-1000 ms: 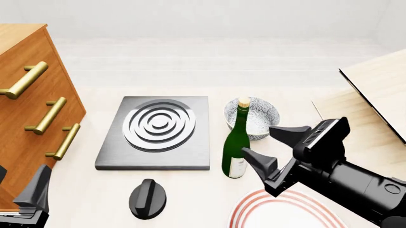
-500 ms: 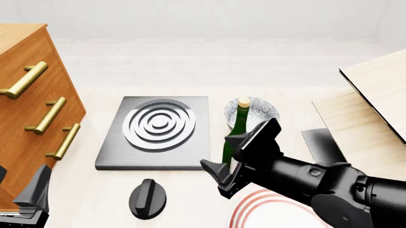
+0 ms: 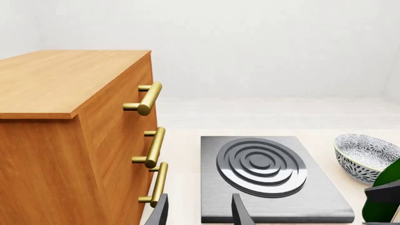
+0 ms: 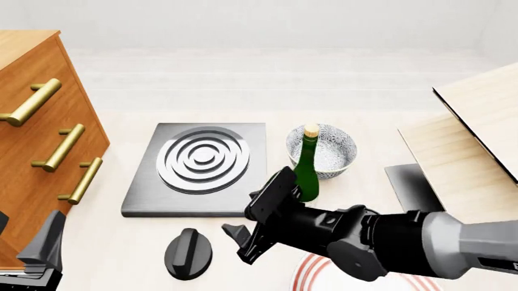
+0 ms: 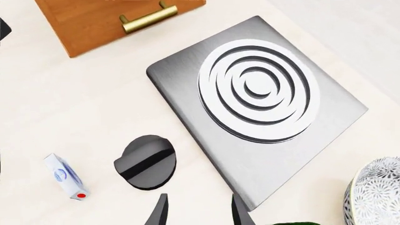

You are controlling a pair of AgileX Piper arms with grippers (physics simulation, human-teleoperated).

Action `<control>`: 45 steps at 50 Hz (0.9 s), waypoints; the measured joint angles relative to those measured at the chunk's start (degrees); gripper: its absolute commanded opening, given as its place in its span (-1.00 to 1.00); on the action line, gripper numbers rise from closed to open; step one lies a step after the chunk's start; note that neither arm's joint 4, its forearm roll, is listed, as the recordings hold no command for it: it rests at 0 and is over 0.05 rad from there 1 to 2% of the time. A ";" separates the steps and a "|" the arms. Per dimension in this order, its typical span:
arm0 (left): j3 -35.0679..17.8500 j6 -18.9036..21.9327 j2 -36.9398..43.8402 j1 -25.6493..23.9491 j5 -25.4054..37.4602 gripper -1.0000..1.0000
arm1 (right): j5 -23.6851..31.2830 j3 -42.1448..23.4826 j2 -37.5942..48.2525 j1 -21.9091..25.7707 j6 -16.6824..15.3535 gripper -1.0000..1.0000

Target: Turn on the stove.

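The stove (image 4: 194, 173) is a flat dark-grey slab with silver-white rings, left of centre on the table; it also shows in the left wrist view (image 3: 269, 180) and the right wrist view (image 5: 262, 98). Its black ridged knob (image 4: 188, 253) lies apart on the table in front of the slab, and shows in the right wrist view (image 5: 145, 162). My right gripper (image 4: 244, 218) is open and empty, just right of the knob and above it, not touching; its fingers (image 5: 237, 212) frame bare table beside the knob. My left gripper (image 3: 200, 213) is open and empty at the near left corner.
A green wine bottle (image 4: 306, 173) and a patterned bowl (image 4: 330, 148) stand right of the stove. A wooden dresser (image 4: 40, 139) with brass handles fills the left. A red-ringed white plate (image 4: 312, 270), a dark flat plate (image 4: 409, 185) and wooden boards (image 4: 477, 133) are right. A small white box (image 5: 65, 176) lies near the knob.
My right arm has swung left and down, from right of the bottle to in front of the stove, close to the knob. The left arm has not moved.
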 measured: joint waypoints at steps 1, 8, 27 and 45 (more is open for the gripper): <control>0.00 0.00 0.00 0.00 0.00 1.00 | 0.02 -0.36 0.56 0.01 -0.12 1.00; 0.00 0.00 0.00 0.00 0.00 1.00 | 0.29 -2.85 4.36 0.50 -0.64 1.00; 0.00 0.00 0.00 0.00 0.00 1.00 | 0.56 -8.91 13.72 0.84 -2.85 1.00; 0.00 0.00 0.00 0.00 0.00 1.00 | 3.26 -14.37 18.49 2.16 -4.35 1.00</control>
